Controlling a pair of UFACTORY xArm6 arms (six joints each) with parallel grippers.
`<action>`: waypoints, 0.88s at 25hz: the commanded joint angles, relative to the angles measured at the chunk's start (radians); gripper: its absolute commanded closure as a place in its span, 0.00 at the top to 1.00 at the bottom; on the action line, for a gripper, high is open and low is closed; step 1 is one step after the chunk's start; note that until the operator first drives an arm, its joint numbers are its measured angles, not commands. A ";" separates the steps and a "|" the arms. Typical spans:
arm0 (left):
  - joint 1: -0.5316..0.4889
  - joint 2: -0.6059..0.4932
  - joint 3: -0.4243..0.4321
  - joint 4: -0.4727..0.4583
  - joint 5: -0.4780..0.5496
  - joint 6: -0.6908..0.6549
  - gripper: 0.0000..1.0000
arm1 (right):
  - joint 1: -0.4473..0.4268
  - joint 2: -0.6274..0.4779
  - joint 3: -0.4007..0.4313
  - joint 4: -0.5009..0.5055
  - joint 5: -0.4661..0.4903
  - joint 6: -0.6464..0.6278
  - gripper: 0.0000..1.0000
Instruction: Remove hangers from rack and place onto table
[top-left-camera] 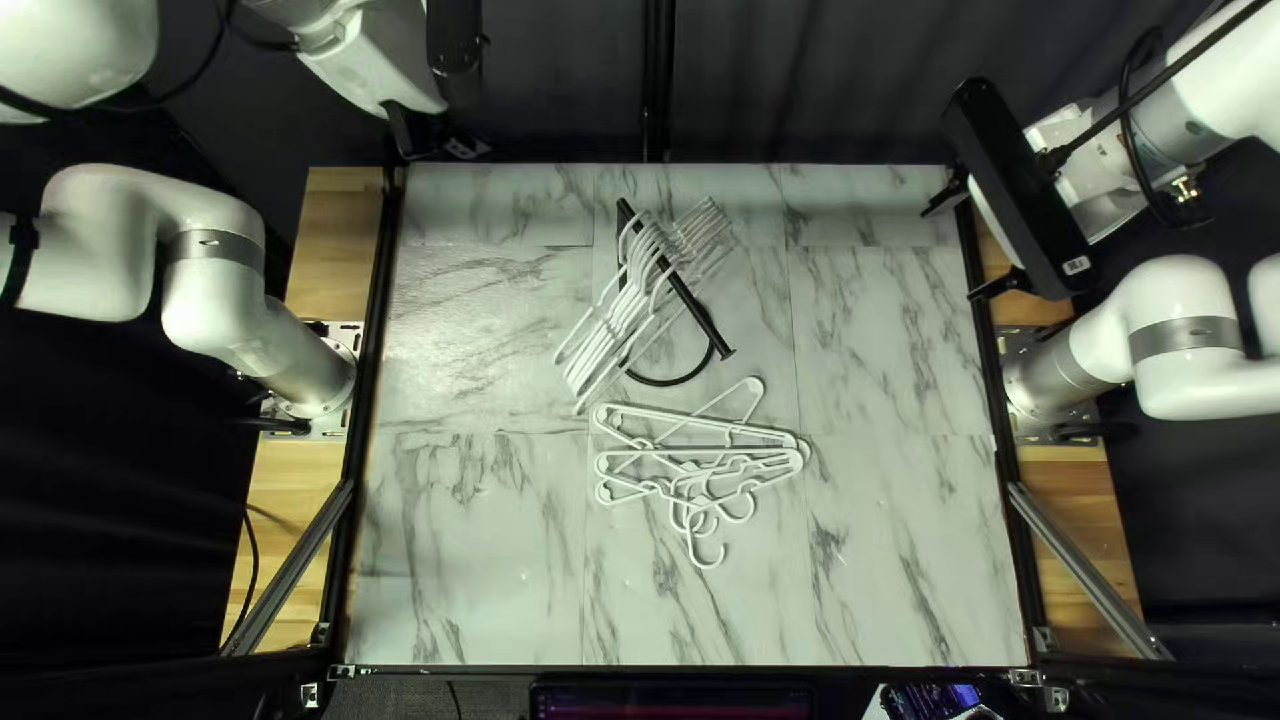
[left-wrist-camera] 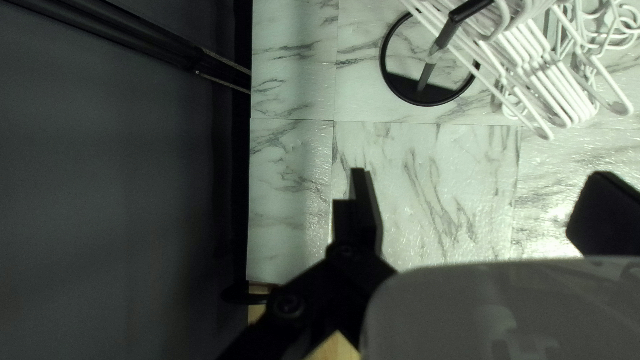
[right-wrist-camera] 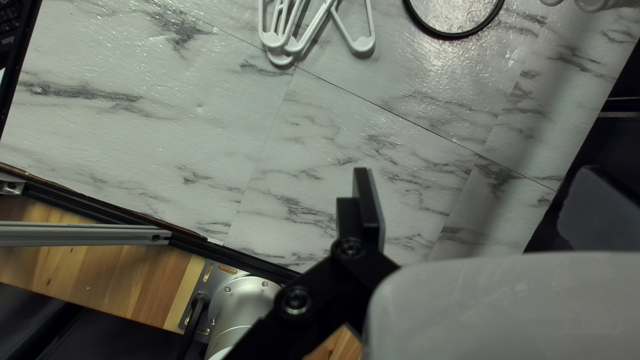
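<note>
White hangers (top-left-camera: pixel 624 320) hung on your black rack (top-left-camera: pixel 700 316), upper centre, too overlapped to count surely; a loose pile of hangers (top-left-camera: pixel 700 426) lay mid-frame on the table (top-left-camera: pixel 880 534). Your left gripper (top-left-camera: pixel 434 138), upper left, and right gripper (top-left-camera: pixel 966 240), upper right, had fingers apart.

From my seat at the controls, the hangers (left-wrist-camera: pixel 557 87) look like smooth white plastic, and the rack (top-left-camera: pixel 700 314) like smooth black metal. The tabletop (top-left-camera: pixel 480 560) has a glossy marble look (though close up, its shine breaks over a finely pebbled surface). Bare, grained wood makes the side boards (top-left-camera: pixel 291 467). I see matt, dark cloth in the curtain (top-left-camera: pixel 854 80), dull silvery metal in the strut (top-left-camera: pixel 287 570), and smooth white shells on my arms (top-left-camera: pixel 100 247).
</note>
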 commanded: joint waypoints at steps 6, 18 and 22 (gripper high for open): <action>-0.166 -0.061 0.043 0.070 0.035 -0.129 1.00 | 0.000 0.000 0.000 0.000 0.000 0.000 1.00; -0.155 -0.066 0.044 0.055 0.042 -0.130 1.00 | 0.000 0.000 0.000 0.000 0.000 0.000 1.00; -0.132 -0.013 0.040 0.052 -0.059 -0.131 1.00 | 0.000 0.000 0.000 0.000 0.000 0.000 1.00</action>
